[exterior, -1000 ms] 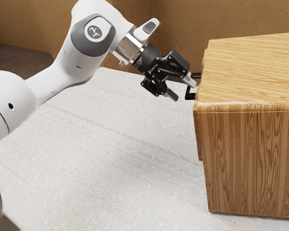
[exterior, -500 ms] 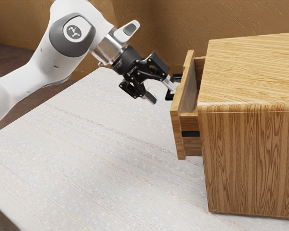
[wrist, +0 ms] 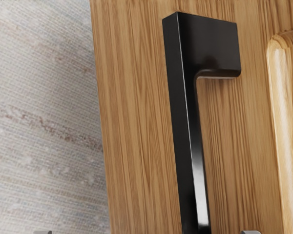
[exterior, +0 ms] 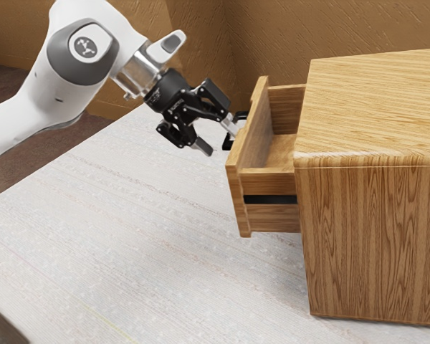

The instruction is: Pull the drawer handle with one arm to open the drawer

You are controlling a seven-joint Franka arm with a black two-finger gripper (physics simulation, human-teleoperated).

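Drawer: the drawer (exterior: 266, 170) stands partly out of the cabinet (exterior: 373, 215), front clear of the cabinet's face, inside showing.
Handle: the black handle (wrist: 188, 146) sits on the drawer front, on the side away from the cabinet.
Jaws: apart, straddling the handle, not clamped on it.
Done: we judge the opening largely made.
Left: perhaps we pull farther from the cabinet.

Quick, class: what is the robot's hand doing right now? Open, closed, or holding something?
Hand: open, straddling the drawer handle without clamping on it.
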